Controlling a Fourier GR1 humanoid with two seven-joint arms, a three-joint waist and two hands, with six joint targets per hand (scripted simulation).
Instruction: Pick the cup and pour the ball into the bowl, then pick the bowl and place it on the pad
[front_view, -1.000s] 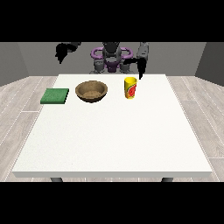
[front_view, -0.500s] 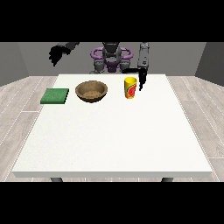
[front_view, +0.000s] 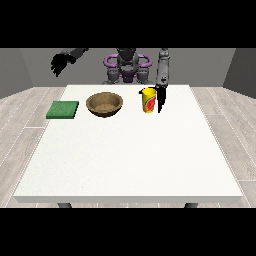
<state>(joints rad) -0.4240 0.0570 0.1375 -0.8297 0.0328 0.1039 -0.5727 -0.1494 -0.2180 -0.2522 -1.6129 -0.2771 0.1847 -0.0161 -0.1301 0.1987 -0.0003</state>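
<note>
Hand at the view's right (front_view: 161, 101) — hangs down just right of the yellow cup (front_view: 148, 100), fingers pointing straight at the table, apparently extended and together; nothing held. Whether it touches the cup's side cannot be told; it sits right beside it. Its grey forearm (front_view: 162, 70) runs up to the view's top edge, right of the robot's torso (front_view: 127, 65).

Hand at the view's left (front_view: 59, 63) — raised in the upper left of the frame, above and behind the table's far left corner, well apart from every object. Fingers look loosely curled downward; holding nothing.

Yellow cup: upright on the white table (front_view: 130, 160), centre-right of the far strip, red-and-green mark on its face. Ball not visible from this angle.

Wooden bowl (front_view: 104, 104): left of the cup, near it but not touching, upright, inside looks brown.

Green pad (front_view: 63, 109): flat on the table at the left of the far strip, left of the bowl, a gap between them.

Cup, bowl and pad sit in a rough row across the far part of the table.
</note>
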